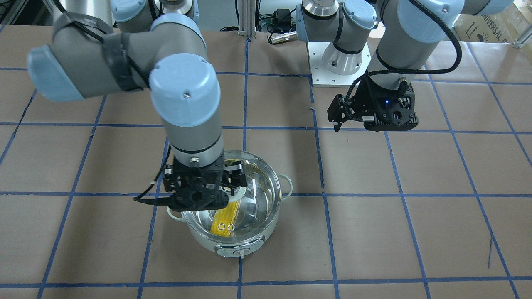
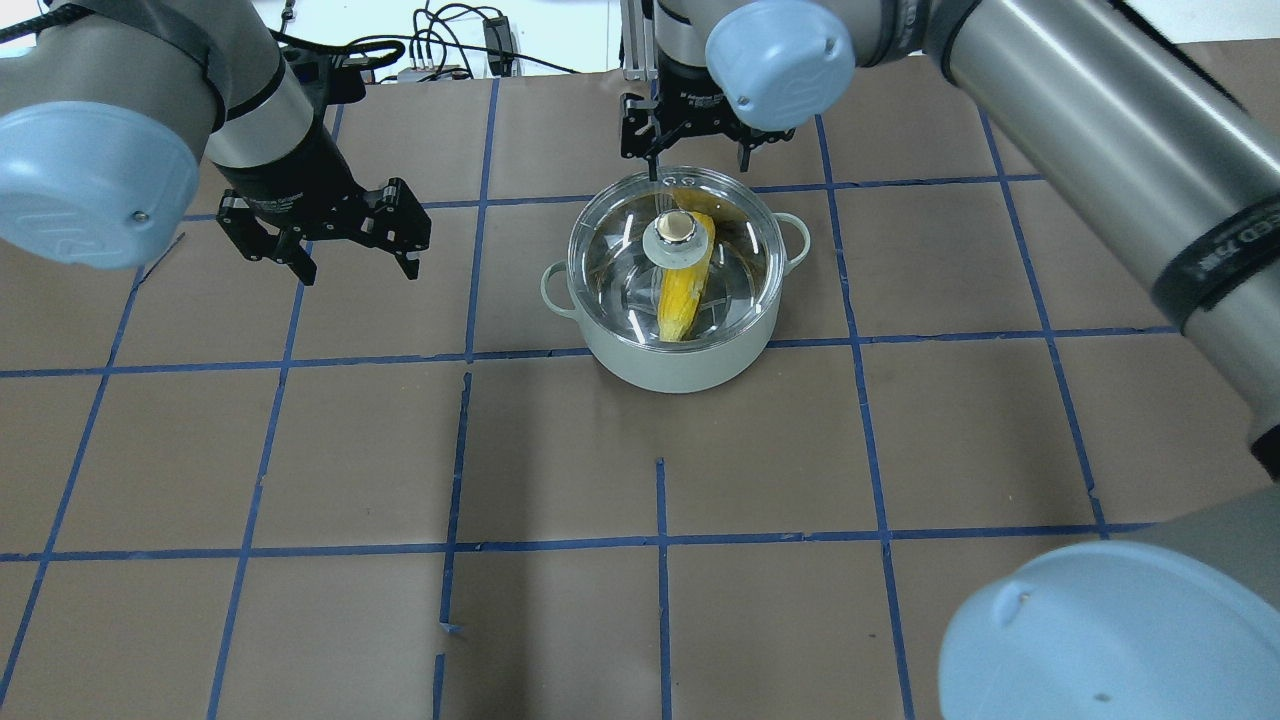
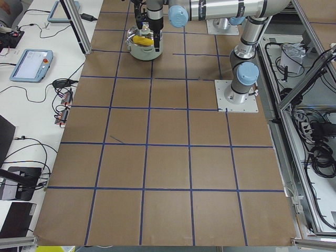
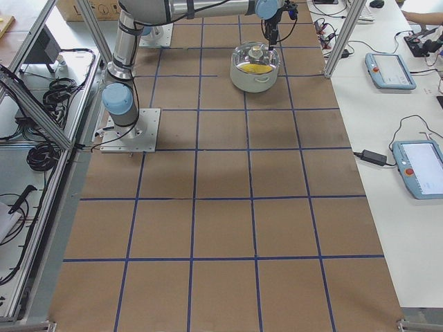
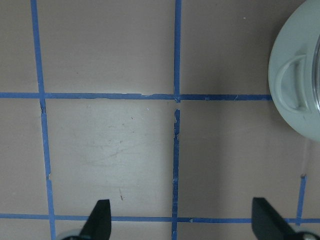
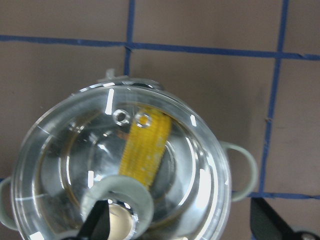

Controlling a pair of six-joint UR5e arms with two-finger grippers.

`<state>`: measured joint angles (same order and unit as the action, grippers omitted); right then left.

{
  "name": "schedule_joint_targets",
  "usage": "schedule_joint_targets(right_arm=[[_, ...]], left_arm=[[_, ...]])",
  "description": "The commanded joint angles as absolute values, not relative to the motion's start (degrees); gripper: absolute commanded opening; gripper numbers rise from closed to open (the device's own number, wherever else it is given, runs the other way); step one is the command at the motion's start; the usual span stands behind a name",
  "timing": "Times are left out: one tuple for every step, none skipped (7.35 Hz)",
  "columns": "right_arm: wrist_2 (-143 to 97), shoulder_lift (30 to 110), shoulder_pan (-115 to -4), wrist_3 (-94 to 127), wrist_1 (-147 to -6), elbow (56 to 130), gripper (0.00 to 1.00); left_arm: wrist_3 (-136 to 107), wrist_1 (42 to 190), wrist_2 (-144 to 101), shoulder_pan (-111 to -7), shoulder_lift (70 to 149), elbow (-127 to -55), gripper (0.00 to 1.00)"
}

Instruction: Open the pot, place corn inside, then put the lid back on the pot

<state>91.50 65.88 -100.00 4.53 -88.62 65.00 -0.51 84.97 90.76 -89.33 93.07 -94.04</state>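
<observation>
On the counter: a round pale mint-white pot (image 2: 680,365) with loop side handles stands on brown paper (image 2: 600,450) gridded with blue tape lines (image 2: 470,300).
Corn: the yellow tapered cob (image 2: 680,300) lies inside the pot, seen through the glass.
Lid: the clear round glass lid with a metal rim (image 2: 745,250) sits on the pot and looks level to me; its cream ball knob (image 2: 677,228) is uncovered.
Right hand (image 2: 698,165): well above the lid, fingers spread wide and grasping nothing. The wrist camera puts the knob below one finger rather than centred between the two.
Left hand (image 2: 357,265): spread wide and empty, hovering over bare paper. It is beside the pot's near handle (image 5: 292,82) but apart from it.
Progress: by my reckoning only the pull-away remains.
Risk: little now; even a sideways or slanted retreat should clear the knob.
Around: a blue-edged tablet (image 3: 31,64) and cables lie on the white side bench, well apart.
In the way: nothing is close to the right hand's fingers.
</observation>
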Motion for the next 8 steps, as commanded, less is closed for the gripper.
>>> schedule_joint_targets(right_arm=[[91.5,74.58,-89.26,-8.31,-73.7,64.33,1.0],[92.1,78.27,-88.43,-10.0,-72.78,67.21,1.0],[91.07,82.4,-88.42,-9.93,-74.25,74.98,1.0],[91.4,86.62,-88.59,-8.8,-83.4,81.84,1.0],[91.84,87.27,-88.59,-8.96,-88.45,83.74,1.0],[91.24,86.49,-88.77,-8.44,-87.72,82.8,1.0],[90.01,85.79,-89.81,-8.26,-87.71,82.36,1.0],[90.09,85.52,-92.61,-5.74,-87.63,82.35,1.0]], left_arm=[[-0.44,84.9,90.7,-89.3,93.08,-94.22,1.0],[-0.53,84.9,90.7,-89.3,93.08,-94.22,1.0],[-0.53,84.9,90.7,-89.3,93.08,-94.22,1.0],[-0.53,84.9,90.62,-89.21,93.08,-94.22,1.0],[-0.61,84.9,90.62,-89.12,93.08,-94.22,1.0],[-0.62,84.9,90.62,-89.12,93.08,-94.22,1.0],[-0.62,84.73,90.62,-89.12,93.08,-94.22,1.0],[-0.62,84.64,90.53,-89.12,93.16,-94.31,1.0]])
